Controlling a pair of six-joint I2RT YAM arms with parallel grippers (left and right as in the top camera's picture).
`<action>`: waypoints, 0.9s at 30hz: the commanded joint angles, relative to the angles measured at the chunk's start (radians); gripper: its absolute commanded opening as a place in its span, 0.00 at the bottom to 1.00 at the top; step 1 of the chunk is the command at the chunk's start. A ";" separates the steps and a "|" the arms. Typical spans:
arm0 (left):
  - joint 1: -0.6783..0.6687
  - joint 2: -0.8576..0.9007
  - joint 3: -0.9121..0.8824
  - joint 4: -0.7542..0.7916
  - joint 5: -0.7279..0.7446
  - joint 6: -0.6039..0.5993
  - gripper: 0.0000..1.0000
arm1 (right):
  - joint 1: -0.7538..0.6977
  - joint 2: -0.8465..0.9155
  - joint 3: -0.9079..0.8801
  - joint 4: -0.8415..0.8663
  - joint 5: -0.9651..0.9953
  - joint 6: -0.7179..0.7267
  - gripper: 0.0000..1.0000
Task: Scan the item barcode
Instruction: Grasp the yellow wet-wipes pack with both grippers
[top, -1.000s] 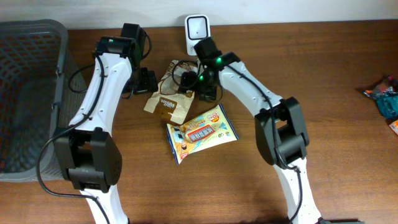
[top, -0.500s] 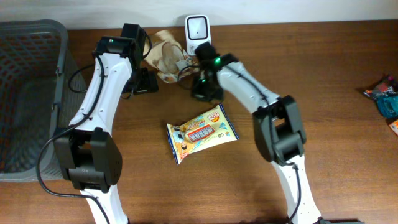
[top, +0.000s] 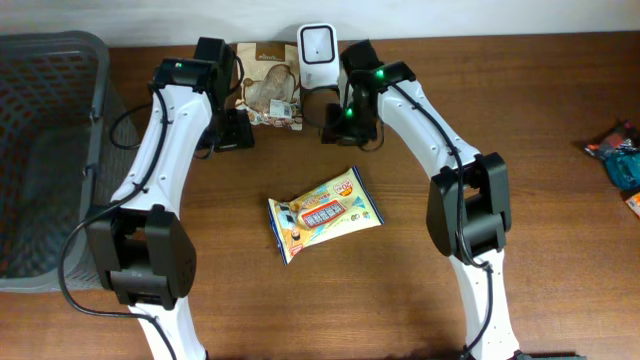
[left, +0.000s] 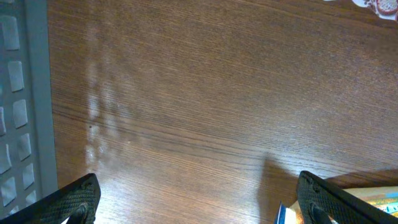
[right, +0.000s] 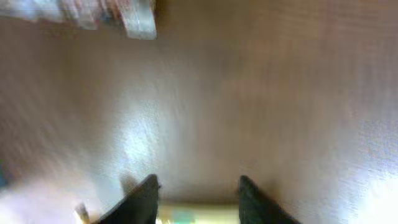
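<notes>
**Pause at the scanner (top: 317, 45): both end effectors empty**

The brown packet (top: 268, 98) lies flat on the surface (top: 520, 110), just left of the scanner and near the back edge. Neither arm touches it. The right end effector (right: 198, 199) hangs on the scanner's other side, a little forward of it. Its wrist view is blurred, but the two fingers (right: 142, 198) stand apart with only wood and a sliver of yellow between them. It is released and carries nothing. The left end effector (top: 233, 131) is spread wide over bare wood, just forward and left of the brown packet, and is also empty. A colourful packet (top: 323, 213) lies in the middle of the surface, between the arms and well apart from the scanner.

This looks like the gap between one item and the next. The brown packet rests beside the scanner, not in front of its window, and whether its code was read cannot be told. If the colourful packet is next, an arm must come down over it and pinch an edge, since it lies flat and thin. It must then lift the packet and turn the barcode side toward the scanner's window. Which face carries the barcode is not visible here.
</notes>
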 joint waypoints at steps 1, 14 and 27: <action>0.001 0.002 0.002 0.001 0.003 -0.017 0.99 | 0.005 -0.139 0.014 -0.134 -0.005 -0.122 0.52; 0.001 0.002 0.002 0.001 0.003 -0.017 0.99 | 0.263 -0.180 -0.228 -0.184 0.112 -0.055 0.04; -0.014 0.005 -0.005 0.065 0.541 0.035 0.95 | -0.172 -0.183 -0.223 -0.251 0.141 -0.103 0.98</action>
